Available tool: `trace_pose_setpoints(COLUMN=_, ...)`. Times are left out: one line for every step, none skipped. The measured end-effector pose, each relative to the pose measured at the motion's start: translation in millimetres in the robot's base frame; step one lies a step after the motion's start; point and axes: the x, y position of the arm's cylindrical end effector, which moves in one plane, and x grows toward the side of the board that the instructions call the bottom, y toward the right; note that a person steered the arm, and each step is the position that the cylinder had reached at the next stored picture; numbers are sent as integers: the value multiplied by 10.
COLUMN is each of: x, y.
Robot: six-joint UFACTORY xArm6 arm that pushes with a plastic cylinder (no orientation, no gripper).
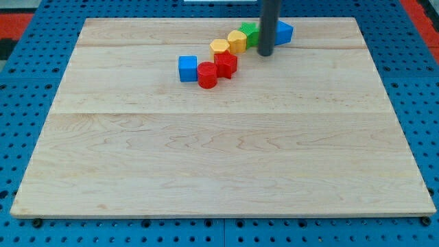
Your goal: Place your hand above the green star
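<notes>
Wooden board [219, 151] with green star [248, 31] half hidden behind my tip [265, 53], no gripper visible.

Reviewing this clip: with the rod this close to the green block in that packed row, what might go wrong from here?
1. My tip sits right against the green star, on the view's right; a small slide could shove it instead of stopping above it.
2. The star seems to touch the yellow block, so a push may pass down the row.
3. The rod hides part of the blue block, which may get nudged too.
</notes>
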Motion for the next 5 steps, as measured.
trace_pose_setpoints(x=0, y=1174)
trace_pose_setpoints(x=-660, y=1302)
trace_pose_setpoints(x=-1047, y=1122)
trace_pose_setpoints(x=-1043, y=620)
trace_pose_setpoints(x=-1039, y=-403)
